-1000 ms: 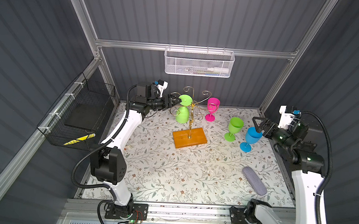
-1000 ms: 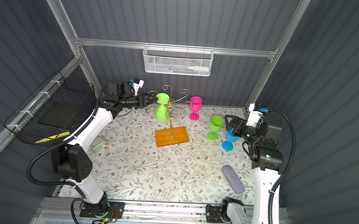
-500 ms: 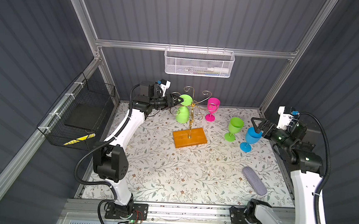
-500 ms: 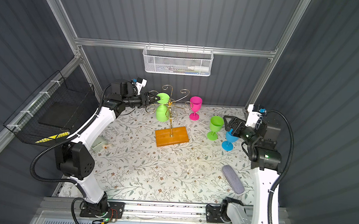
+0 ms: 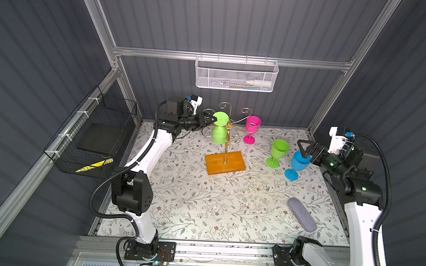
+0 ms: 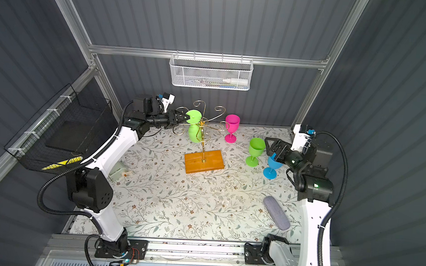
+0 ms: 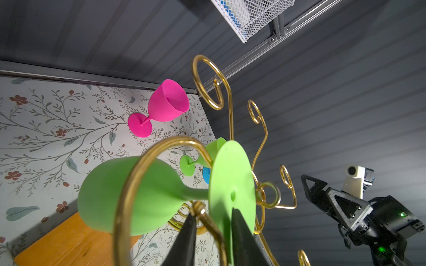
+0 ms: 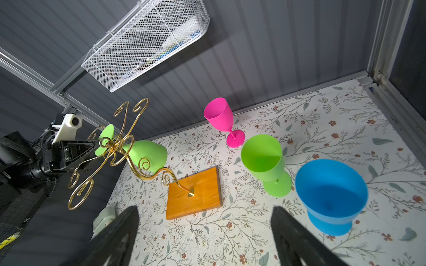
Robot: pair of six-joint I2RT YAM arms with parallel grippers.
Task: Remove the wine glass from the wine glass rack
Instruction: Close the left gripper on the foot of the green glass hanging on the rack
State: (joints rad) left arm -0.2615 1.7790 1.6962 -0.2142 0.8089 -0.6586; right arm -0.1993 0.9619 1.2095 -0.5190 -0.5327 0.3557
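Observation:
A light-green wine glass (image 5: 219, 136) (image 6: 194, 134) hangs upside down on the gold wire wine glass rack (image 5: 225, 163) (image 6: 204, 161). Its round foot rests on a scroll arm at the top. My left gripper (image 5: 211, 118) (image 6: 184, 116) reaches that foot from the left. In the left wrist view the left gripper (image 7: 214, 239) straddles the foot's rim and a gold wire. The jaws are narrow: one finger lies against the disc and the other stands off it. My right gripper (image 5: 302, 148) (image 8: 205, 241) hangs open beside a blue glass (image 5: 297, 163), holding nothing.
On the floral mat stand a pink glass (image 5: 253, 126), a second green glass (image 5: 278, 151) and the blue glass (image 8: 332, 195). A grey case (image 5: 301, 218) lies front right. A white mesh basket (image 5: 236, 75) hangs on the back wall and a black wire basket (image 5: 96, 135) on the left wall.
My left gripper has reached right to the hanging glass's foot, and its jaws have narrowed around it. The right gripper has hardly moved.

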